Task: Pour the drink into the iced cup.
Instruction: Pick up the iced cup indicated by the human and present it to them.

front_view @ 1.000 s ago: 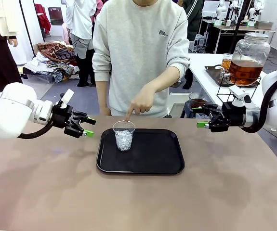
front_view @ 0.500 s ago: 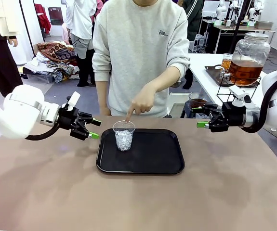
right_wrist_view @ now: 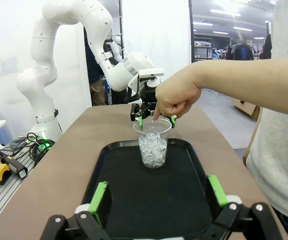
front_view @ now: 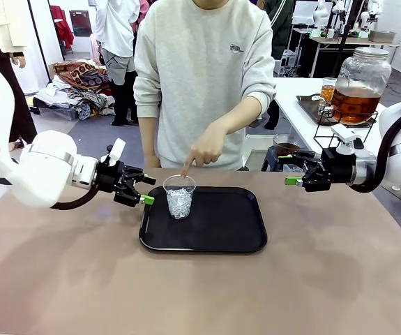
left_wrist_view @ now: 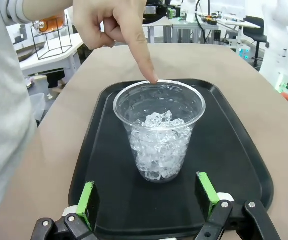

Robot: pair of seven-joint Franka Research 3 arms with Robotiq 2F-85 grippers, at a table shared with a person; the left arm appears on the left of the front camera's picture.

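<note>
Ice lies heaped in the lower half of the cup, a clear plastic one standing upright on the black tray. The cup occupies the tray's far-left part, close to the corner on the robot's left and toward the person. The tray lies flat on the brown worktop, roughly midway between the two arms.

The person's hand reaches down from the far side with the index finger extended, its tip at the far rim of the cup; the other fingers are curled in.

The left tool hangs just above the worktop at the tray's left edge, pointed at the cup. Its jaws are spread wide and grip nothing. In the left wrist view the green pads stand one to each side of the cup's base, and the cup sits a little ahead of them, with dark tray showing between pad and plastic on both sides.

The right tool hovers above the worktop, well apart from the tray's right edge, aimed toward the middle. Its jaws are likewise spread and empty, and the right wrist view shows both pads far apart with the tray and cup beyond them.

On a white table behind the right arm a large glass jar of amber liquid rests on a wire stand.
</note>
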